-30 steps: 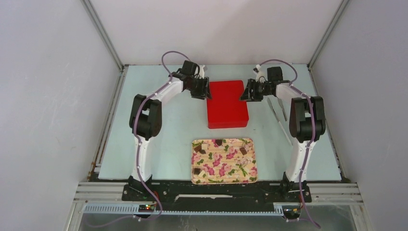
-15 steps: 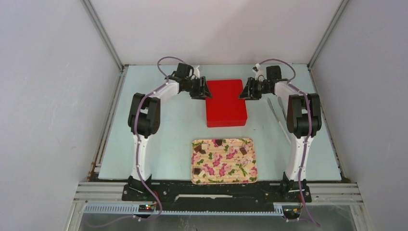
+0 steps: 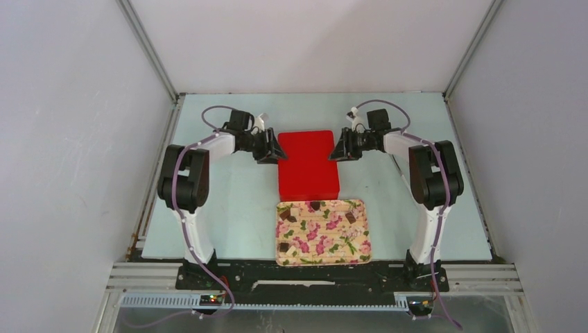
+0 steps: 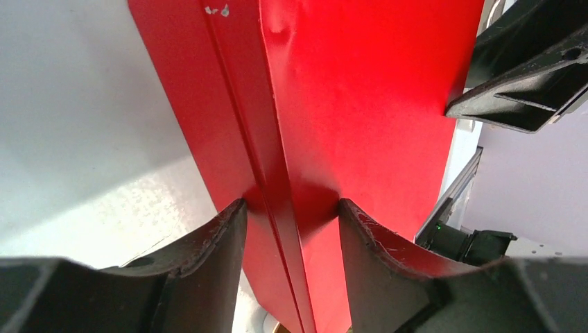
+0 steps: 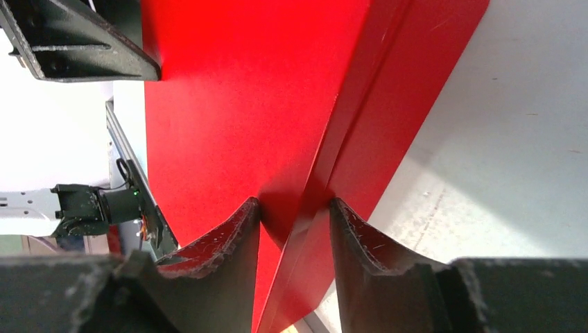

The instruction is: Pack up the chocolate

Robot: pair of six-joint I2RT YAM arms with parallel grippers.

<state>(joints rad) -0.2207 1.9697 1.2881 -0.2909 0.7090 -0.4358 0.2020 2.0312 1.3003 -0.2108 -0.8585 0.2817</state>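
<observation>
Several dark brown chocolate pieces point(image 3: 315, 205) lie scattered on a flowered tray point(image 3: 326, 243) near the arm bases. Just behind the tray sits a closed red box point(image 3: 308, 163). My left gripper point(image 3: 276, 149) clamps the box's left edge and my right gripper point(image 3: 338, 149) clamps its right edge. In the left wrist view the gripper point(image 4: 291, 208) has one finger on the red box point(image 4: 347, 90) lid top and the other on its side wall. The right wrist view shows the same hold by the gripper point(image 5: 295, 205) on the box point(image 5: 243, 90). The box's contents are hidden.
The pale table point(image 3: 229, 201) is framed by grey walls on three sides. The right arm's elbow point(image 3: 433, 173) stands beside the tray's far right corner, the left elbow point(image 3: 184, 180) well left of it.
Both grippers have brought the red box nearer and to the left; its near edge now sits close to the tray's far edge. The right jaws have narrowed on the box edge.
</observation>
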